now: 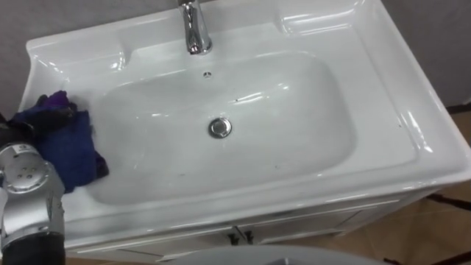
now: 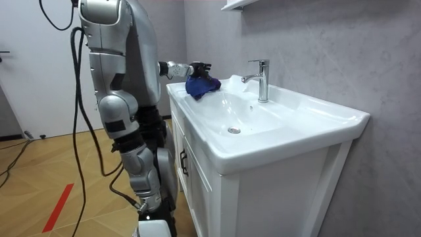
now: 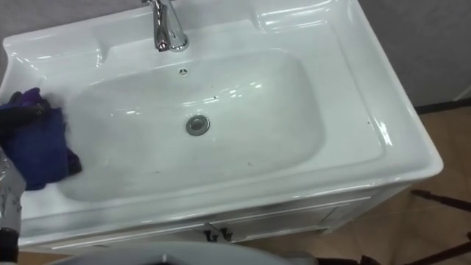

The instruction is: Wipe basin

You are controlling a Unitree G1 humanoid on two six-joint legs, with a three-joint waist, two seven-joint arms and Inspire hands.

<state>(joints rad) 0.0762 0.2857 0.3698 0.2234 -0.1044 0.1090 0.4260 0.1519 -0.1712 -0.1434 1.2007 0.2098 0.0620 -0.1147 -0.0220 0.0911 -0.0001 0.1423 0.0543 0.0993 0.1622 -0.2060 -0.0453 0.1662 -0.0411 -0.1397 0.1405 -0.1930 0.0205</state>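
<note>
The robot stands at the front of a white cabinet point(image 1: 294, 224), and its left arm reaches in at the lower left. The left hand point(image 1: 18, 125) rests at the left rim of the basin point(image 1: 412, 125). A bunched dark blue cloth point(image 1: 70, 147) lies just past the hand, draped over the rim and down the bowl's left slope, long axis running near to far. The hand's fingers are open. Farther in sits the drain point(image 1: 219, 127), then the tap point(image 1: 195, 29)
</note>
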